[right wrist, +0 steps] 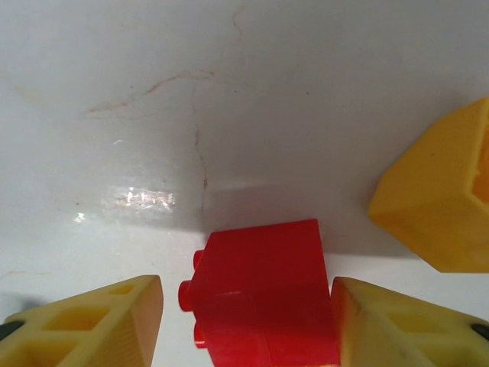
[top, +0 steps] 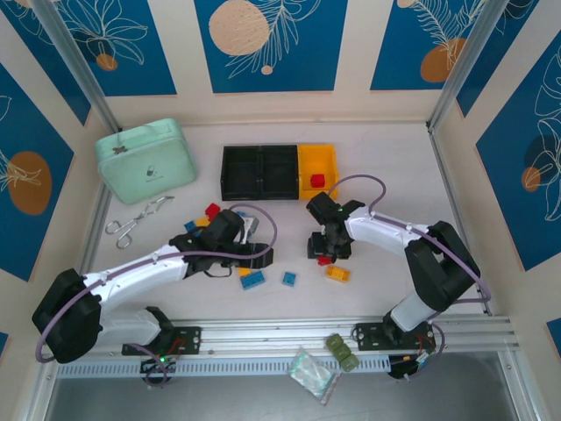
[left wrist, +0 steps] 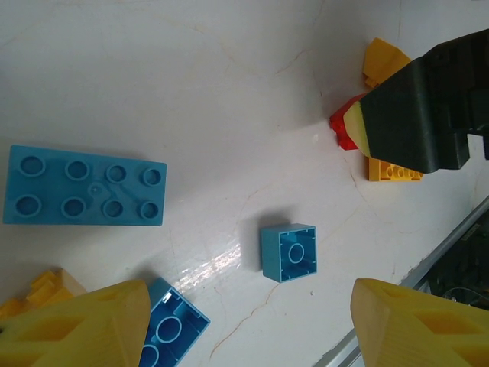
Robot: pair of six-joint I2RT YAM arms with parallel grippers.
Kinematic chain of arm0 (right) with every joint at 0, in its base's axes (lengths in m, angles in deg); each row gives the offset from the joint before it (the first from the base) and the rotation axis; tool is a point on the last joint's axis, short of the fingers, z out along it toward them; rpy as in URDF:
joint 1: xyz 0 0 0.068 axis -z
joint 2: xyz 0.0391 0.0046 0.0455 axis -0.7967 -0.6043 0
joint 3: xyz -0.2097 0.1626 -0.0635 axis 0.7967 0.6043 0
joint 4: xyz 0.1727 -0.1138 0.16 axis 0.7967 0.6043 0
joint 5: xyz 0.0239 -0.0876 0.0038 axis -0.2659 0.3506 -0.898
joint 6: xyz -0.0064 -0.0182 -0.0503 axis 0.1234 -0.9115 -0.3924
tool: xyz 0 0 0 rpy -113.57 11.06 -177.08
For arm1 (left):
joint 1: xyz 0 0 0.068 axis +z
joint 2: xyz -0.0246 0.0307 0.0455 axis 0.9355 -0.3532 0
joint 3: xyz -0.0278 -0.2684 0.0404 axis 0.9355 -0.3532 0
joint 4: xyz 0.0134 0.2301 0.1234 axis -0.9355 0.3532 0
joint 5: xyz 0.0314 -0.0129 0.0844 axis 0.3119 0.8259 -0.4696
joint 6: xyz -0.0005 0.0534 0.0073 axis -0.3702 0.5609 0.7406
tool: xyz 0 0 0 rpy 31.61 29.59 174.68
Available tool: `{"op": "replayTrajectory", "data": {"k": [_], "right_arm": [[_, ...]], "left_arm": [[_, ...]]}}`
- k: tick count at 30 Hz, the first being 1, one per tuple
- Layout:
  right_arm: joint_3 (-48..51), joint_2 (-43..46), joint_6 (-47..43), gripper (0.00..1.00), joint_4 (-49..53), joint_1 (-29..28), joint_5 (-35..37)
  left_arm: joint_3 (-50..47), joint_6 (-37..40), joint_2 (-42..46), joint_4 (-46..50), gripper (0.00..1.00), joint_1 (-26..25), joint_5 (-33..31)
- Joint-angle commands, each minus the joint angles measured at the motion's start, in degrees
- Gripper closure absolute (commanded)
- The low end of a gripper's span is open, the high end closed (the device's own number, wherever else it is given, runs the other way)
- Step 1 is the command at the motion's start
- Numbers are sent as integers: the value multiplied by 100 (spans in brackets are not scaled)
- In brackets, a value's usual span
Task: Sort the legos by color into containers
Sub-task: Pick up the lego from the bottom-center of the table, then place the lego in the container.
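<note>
My right gripper (right wrist: 248, 321) is low over the table with a red lego (right wrist: 263, 294) between its fingers. The right pad touches the lego; a narrow gap shows at the left pad. An orange lego (right wrist: 443, 199) lies just to its right. My left gripper (left wrist: 252, 329) hangs open over a small blue lego (left wrist: 289, 251), with a long blue lego (left wrist: 82, 186) and an upturned blue one (left wrist: 172, 329) nearby. From above, the containers are two black bins (top: 259, 171) and an orange-yellow bin (top: 329, 162) holding a red lego (top: 317, 181).
A mint-green case (top: 145, 160) stands at the back left, with scissors (top: 136, 221) in front of it. An olive-green lump (top: 342, 351) and a plastic bag (top: 311, 370) lie on the near rail. More legos (top: 212, 210) are scattered around the left arm.
</note>
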Motion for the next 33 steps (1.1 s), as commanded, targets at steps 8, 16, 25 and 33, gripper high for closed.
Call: {"op": "replayTrajectory", "data": {"k": [8, 16, 25, 33], "right_arm": [[-243, -380, 51, 62, 145, -240, 242], [-1060, -177, -203, 67, 442, -83, 179], [-3063, -983, -582, 66, 769, 639, 131], [-5304, -2528, -610, 65, 1404, 1185, 354]], "left_arm": [[-184, -128, 177, -169, 30, -58, -153], [-198, -181, 327, -117, 30, -61, -348], [-8, -235, 426, -6, 29, -58, -718], [25, -248, 486, 199, 29, -64, -896]]}}
